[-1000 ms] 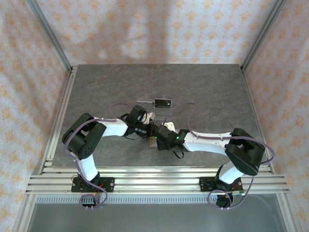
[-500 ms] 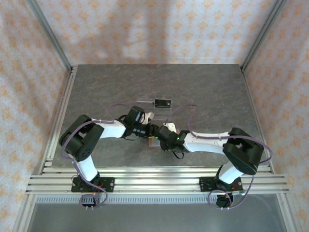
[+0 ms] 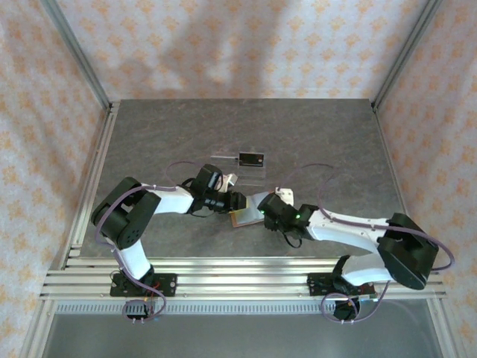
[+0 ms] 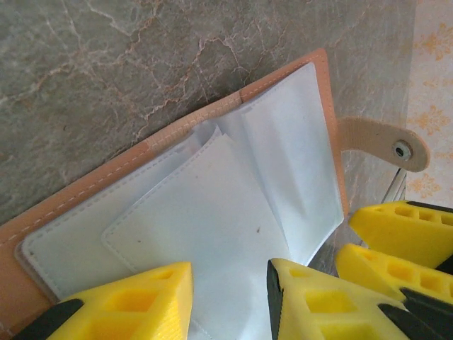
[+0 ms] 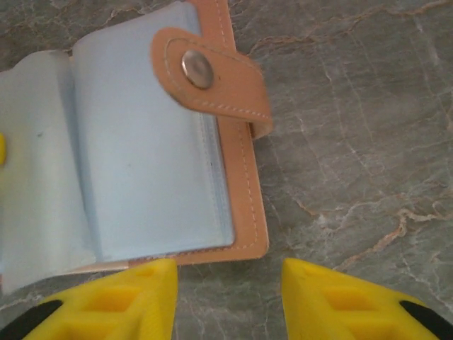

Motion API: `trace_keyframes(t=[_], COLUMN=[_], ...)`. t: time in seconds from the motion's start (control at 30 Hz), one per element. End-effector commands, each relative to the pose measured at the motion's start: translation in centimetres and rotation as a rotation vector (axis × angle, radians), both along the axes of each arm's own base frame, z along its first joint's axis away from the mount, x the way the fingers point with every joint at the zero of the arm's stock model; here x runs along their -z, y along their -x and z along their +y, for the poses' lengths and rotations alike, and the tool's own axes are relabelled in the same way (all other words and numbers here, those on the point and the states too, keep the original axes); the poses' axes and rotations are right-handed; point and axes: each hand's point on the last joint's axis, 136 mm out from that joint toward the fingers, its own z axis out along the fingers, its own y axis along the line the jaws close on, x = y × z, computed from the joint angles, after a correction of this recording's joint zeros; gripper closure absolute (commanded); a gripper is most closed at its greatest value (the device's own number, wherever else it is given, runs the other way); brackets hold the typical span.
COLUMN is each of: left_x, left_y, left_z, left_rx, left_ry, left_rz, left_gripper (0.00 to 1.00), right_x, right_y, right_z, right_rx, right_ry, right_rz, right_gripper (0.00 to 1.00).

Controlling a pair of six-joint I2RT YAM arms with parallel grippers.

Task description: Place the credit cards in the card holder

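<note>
- Grey bench (image 3: 149, 134): card holder (image 5: 141, 163) lies open toward the front edge.
- Right gripper (image 5: 228, 294), parted, empty, just beside its tab side.
- Left gripper (image 4: 230, 297) half-parted over the sleeves (image 4: 212, 212); hold unclear.

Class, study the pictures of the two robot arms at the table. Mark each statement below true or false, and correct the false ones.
1. The card holder lies open on the table. True.
2. The snap tab is fastened and keeps the holder shut. False: the tab is loose and the pale sleeves inside are showing.
3. A black card sits farther back on the table, apart from the holder. True.
4. The right gripper is clamped on the black card. False: its jaws stand apart over bare table, just off the holder's edge.
5. The table top is plain white. False: it is grey with a marbled pattern.
</note>
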Motion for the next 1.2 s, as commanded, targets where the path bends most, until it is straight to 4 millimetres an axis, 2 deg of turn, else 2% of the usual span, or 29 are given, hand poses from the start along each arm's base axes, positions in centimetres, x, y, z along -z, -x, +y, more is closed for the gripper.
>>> trace_keyframes(t=[0.0, 0.1, 0.23, 0.33, 0.53, 0.57, 0.63, 0.67, 0.77, 0.87, 1.1, 1.17], left_x=[2.1, 2.0, 1.4, 1.4, 1.2, 1.1, 0.7, 0.3, -0.7, -1.1, -0.6, 0.0], left_y=[0.4, 0.0, -0.4, -0.4, -0.3, -0.3, -0.3, -0.3, -1.0, -0.8, -0.9, -1.0], left_z=[1.2, 0.9, 0.4, 0.4, 0.6, 0.5, 0.6, 0.7, 2.1, 3.0, 2.2, 2.0], left_rx=[-0.02, -0.018, -0.03, -0.02, -0.017, -0.015, -0.016, -0.016, -0.038, -0.031, -0.065, -0.073], left_ry=[-0.068, -0.063, -0.029, -0.039, -0.044, -0.041, -0.028, -0.016, -0.007, -0.023, 0.063, 0.064], left_rz=[0.034, 0.039, 0.036, 0.039, 0.034, 0.036, 0.033, 0.026, 0.001, -0.002, 0.015, 0.022], left_gripper=[0.63, 0.63, 0.64, 0.64, 0.63, 0.64, 0.64, 0.64, 0.64, 0.65, 0.74, 0.78], right_x=[-1.8, -2.9, -3.8, -2.6, 0.3, 0.6, 1.2, 1.4, 1.8, 1.8, 1.6, 1.4], right_y=[0.2, 0.0, -0.8, -1.3, -1.6, -1.8, -2.1, -2.2, -2.2, -1.8, -0.9, -0.8], right_z=[2.5, 4.1, 5.8, 6.7, 7.3, 7.1, 6.8, 6.8, 6.4, 6.3, 6.5, 6.7], right_rx=[-0.163, -0.247, -0.284, -0.301, -0.283, -0.271, -0.259, -0.253, -0.236, -0.227, -0.218, -0.213], right_ry=[-0.079, -0.111, -0.118, -0.106, -0.08, -0.061, -0.03, -0.021, -0.022, -0.049, -0.149, -0.177], right_rz=[-0.026, -0.048, -0.059, -0.045, 0.003, 0.003, 0.011, 0.013, 0.009, 0.013, 0.012, 0.009], right_gripper=[0.45, 0.4, 0.37, 0.34, 0.34, 0.38, 0.6, 0.63, 0.67, 0.69, 0.75, 0.76])
